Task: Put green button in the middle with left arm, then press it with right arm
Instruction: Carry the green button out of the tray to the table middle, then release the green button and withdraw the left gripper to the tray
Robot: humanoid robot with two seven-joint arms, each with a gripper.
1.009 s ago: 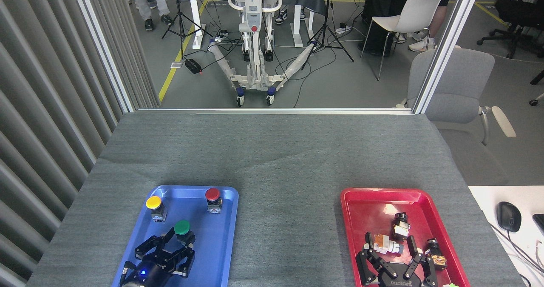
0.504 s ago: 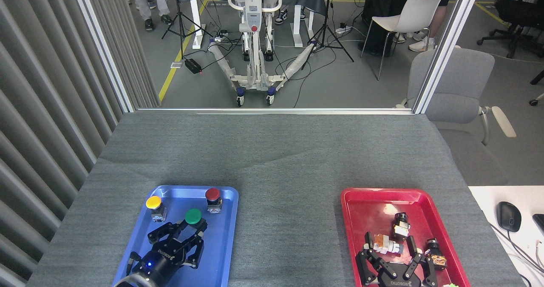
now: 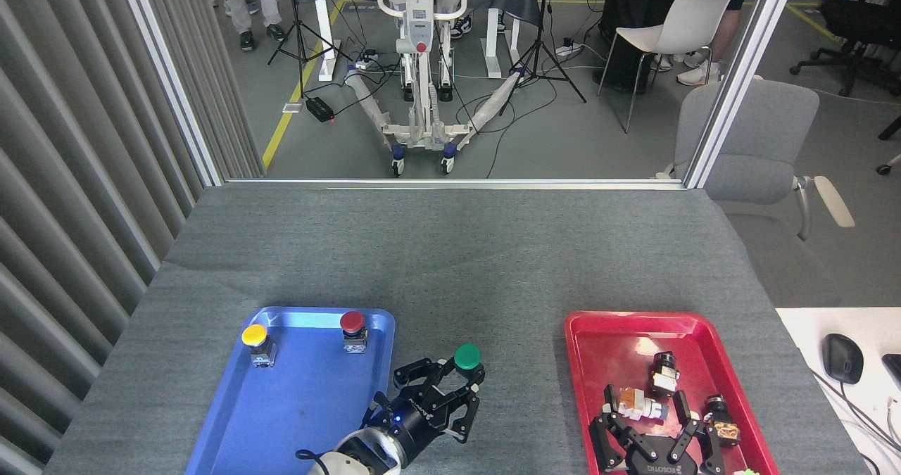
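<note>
Blue tray (image 3: 232, 426) holds yellow-capped button (image 3: 255, 340), red-capped button (image 3: 353, 327) — two only.

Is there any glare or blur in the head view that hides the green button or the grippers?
Head view: sharp, evenly lit. The green button shows clearly in the left gripper; only soft sheen on the blue tray and red tray. The right gripper is dark and partly cut off by the bottom edge.

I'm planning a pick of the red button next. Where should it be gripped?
Grip the red button by its boxy base under the domed cap, coming from the near side; it stands upright near the blue tray's far rim, the near side open.
</note>
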